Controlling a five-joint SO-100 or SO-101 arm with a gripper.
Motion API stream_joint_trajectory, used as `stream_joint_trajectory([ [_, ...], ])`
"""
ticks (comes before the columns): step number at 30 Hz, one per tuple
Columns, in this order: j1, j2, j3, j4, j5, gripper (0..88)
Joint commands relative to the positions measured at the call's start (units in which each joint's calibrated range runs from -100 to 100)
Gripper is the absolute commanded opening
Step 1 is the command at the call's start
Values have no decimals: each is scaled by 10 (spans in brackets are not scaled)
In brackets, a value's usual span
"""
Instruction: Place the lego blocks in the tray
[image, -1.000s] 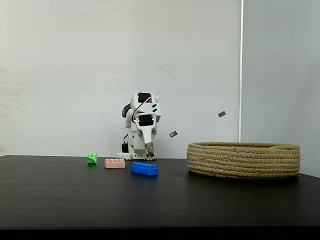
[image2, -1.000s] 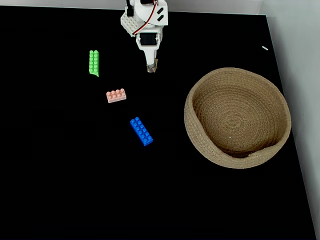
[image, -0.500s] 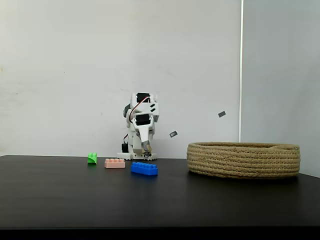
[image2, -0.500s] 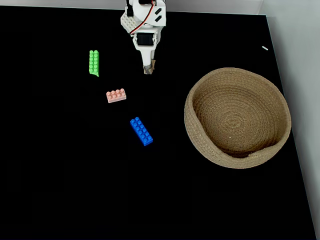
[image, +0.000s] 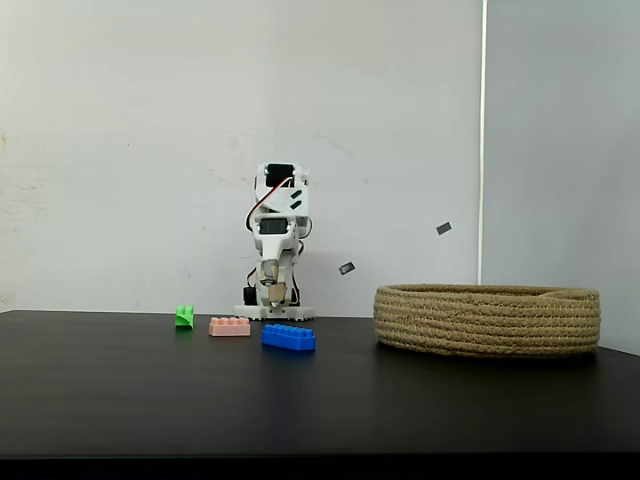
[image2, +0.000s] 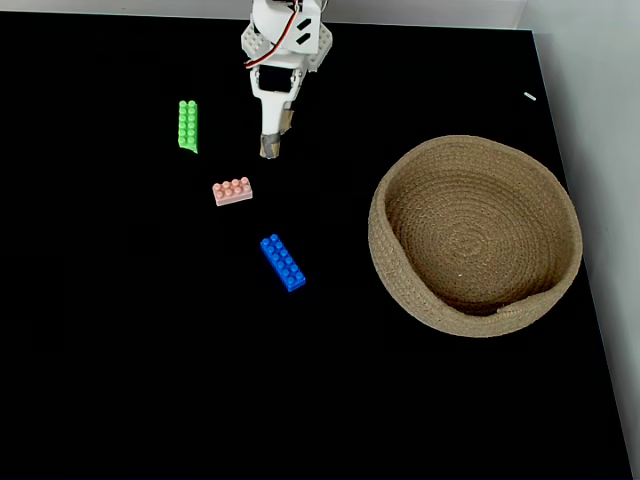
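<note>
The black table (image2: 150, 380) runs wide and bare across the near half in the top-down fixed view, and its right edge lies just beyond the rope tray (image2: 400, 290). The tray, a shallow round basket of coiled tan rope with nothing in it, sits right of all three bricks, and a broad strip of open tabletop separates it from them.

The blue brick (image2: 283, 263) is the one closest to the tray; it is long, two studs wide, and its long axis slants from upper left to lower right. Further from the tray, up and left of the blue one, the pale pink brick (image2: 232, 191) is short and lies nearly crosswise. The green brick (image2: 187, 125) is farthest from the tray, slim, with its long axis running toward the back wall.

The gripper (image2: 270, 147) hangs off the white arm (image2: 285, 40), between the green brick and the tray and above the pink brick in that view, touching no brick. In the side fixed view the gripper (image: 274, 292) is clear of the tabletop. Its fingers are apart and still opening.
</note>
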Motion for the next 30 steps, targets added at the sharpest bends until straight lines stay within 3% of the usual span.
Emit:
stream_joint_trajectory([
  [1, 33, 87, -83, -7, 22, 315],
  [11, 89, 337, -230, -75, 44, 342],
  [20, 137, 393, -223, -134, 80, 365],
  [30, 135, 479, -257, -172, 91, 373],
])
